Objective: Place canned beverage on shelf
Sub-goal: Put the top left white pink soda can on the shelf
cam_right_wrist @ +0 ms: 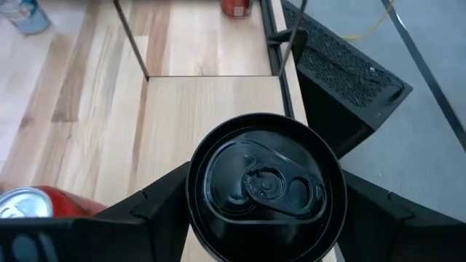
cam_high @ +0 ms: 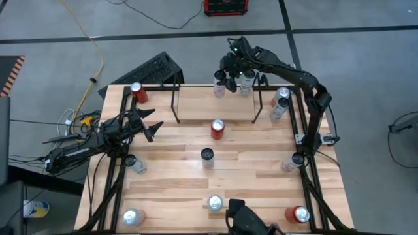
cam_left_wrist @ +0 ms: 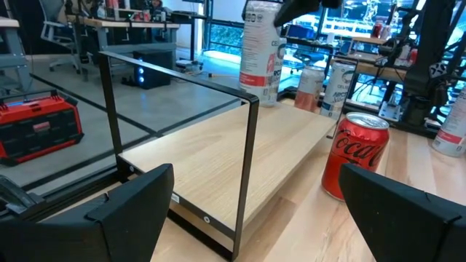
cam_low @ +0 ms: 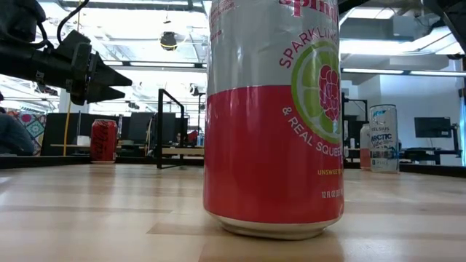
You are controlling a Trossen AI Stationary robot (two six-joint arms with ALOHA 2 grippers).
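The right pincer (cam_right_wrist: 262, 218) is closed around a can with a black lid (cam_right_wrist: 263, 185), its two dark fingers pressing the can's sides from either flank. In the right wrist view the lid faces the camera squarely, pull tab visible, so the can stands upright with its long axis vertical. In the high view this pincer (cam_high: 235, 77) sits over the far edge of the desk (cam_high: 170, 173), at the far right end of the shelf (cam_high: 215, 103), where two pale cans show just under the arm. Whether the held can already rests on the light wood board cannot be told.

The shelf runs lengthwise along the desk's far edge, its thin black rod uprights at each end and its board bare in the middle.

The left pincer (cam_high: 151, 127) hovers near the desk's left edge, fingers spread wide and gripping nothing; in the left wrist view (cam_left_wrist: 255, 211) it faces the shelf's end and a red Coca-Cola can (cam_left_wrist: 354, 154) standing just in front of the shelf.

Other cans stand scattered about the desk, among them a pink and silver sparkling-water can (cam_low: 273, 116) near the near edge.
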